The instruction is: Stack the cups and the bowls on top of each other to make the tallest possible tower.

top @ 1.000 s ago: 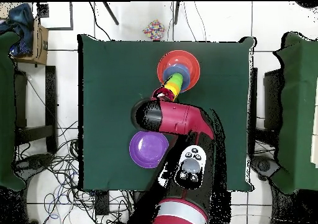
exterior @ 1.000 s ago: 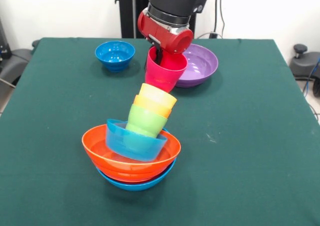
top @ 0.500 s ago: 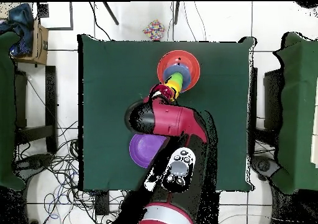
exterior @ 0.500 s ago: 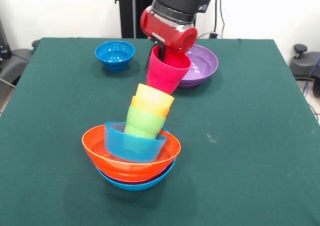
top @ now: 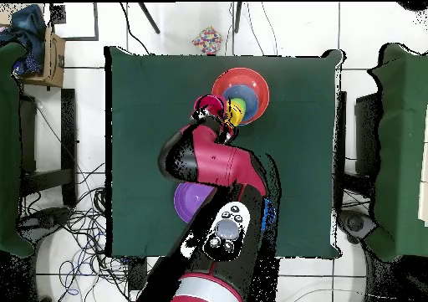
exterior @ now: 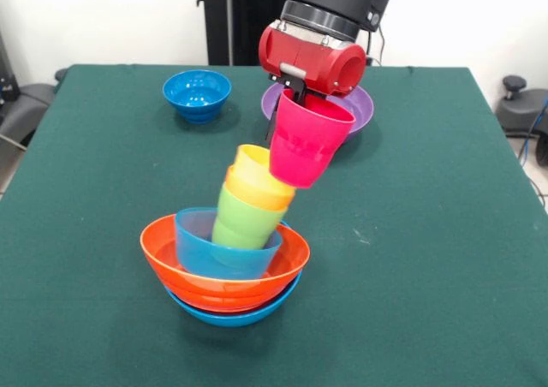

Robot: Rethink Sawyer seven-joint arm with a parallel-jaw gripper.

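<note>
Magenta-pink cup point(exterior: 306, 147) tilted, clamped at its rim in pincer point(exterior: 294, 98), just beside leaning tower point(exterior: 233, 241)

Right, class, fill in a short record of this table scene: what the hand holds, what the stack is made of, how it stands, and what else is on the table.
hand: shut on the pink cup, held tilted beside the stack's top
stack: light-blue bowl at the bottom, orange bowl, smaller blue bowl, then green cup, orange cup, yellow cup
stack posture: the cups lean toward the pink cup
loose items: small blue bowl, purple bowl, both apart from the stack
surface: green table
</note>
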